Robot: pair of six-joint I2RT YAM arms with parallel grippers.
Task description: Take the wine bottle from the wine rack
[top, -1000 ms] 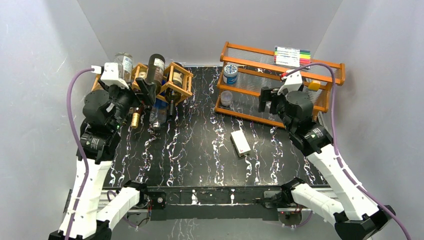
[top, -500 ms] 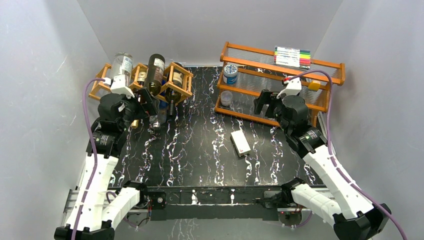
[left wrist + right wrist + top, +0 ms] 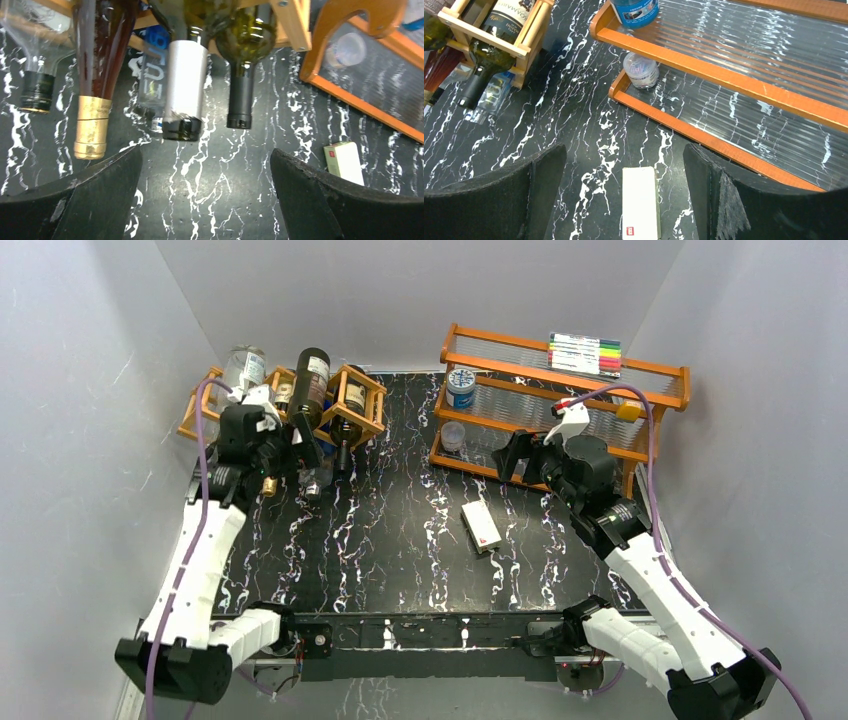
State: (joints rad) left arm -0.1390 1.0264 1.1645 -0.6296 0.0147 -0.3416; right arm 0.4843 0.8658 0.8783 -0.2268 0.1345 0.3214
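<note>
Bottles (image 3: 95,75) flank the wine bottle (image 3: 186,85) on the wine rack (image 3: 292,25); left claw (image 3: 205,152), right claw (image 3: 624,149) both wide

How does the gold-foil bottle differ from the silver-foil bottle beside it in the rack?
The gold-foil bottle has reddish glass and a gold neck wrap; the silver-foil bottle has dark green glass and a silver wrap. Both lie in the wine rack, necks pointing out.

Partial lettering "OMARI" on the label (image 3: 510,12) of one wine bottle (image 3: 486,59)
</note>
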